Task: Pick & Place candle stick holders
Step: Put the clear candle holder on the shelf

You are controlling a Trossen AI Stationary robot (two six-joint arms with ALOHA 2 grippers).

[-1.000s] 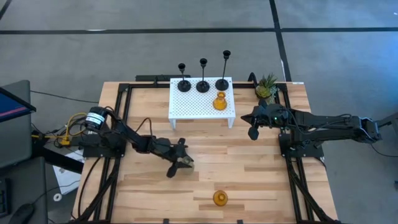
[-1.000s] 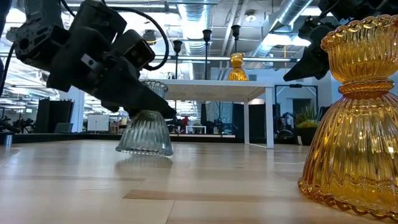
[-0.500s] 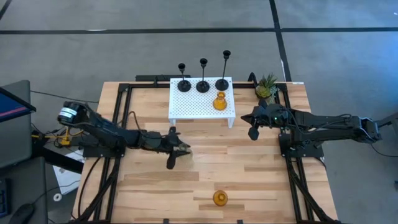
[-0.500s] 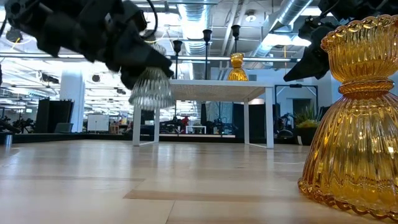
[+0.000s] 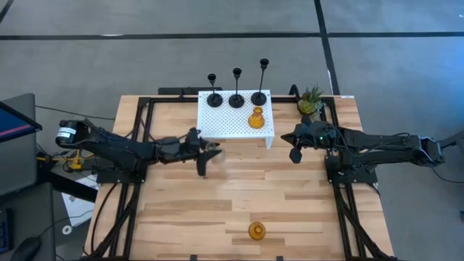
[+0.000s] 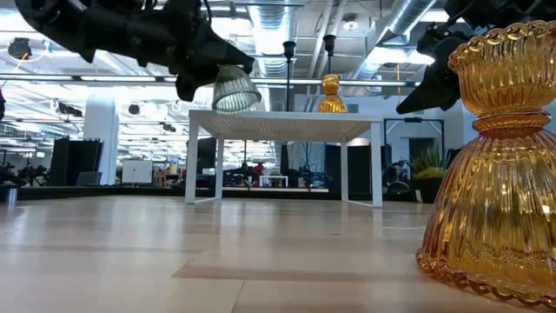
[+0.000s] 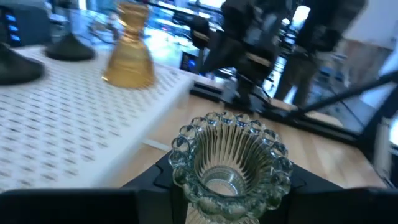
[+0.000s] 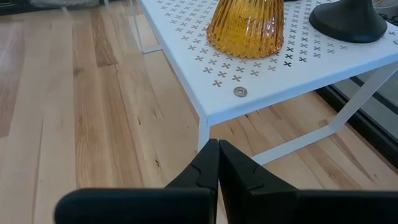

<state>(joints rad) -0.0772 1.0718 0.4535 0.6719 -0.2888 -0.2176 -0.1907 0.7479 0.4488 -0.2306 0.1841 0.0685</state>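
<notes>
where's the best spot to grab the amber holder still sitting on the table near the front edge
Grip the amber holder at its narrow waist, between the flared cup and the wide ribbed skirt, fingers level and coming in from the side. It stands upright and alone on the table, so either side looks open. The right gripper is shut and idle by the white stand; the left gripper holds the grey-green holder.

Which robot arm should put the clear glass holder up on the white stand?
The left. Its gripper already holds the glass holder beside the white stand; the right gripper is shut, empty.
</notes>
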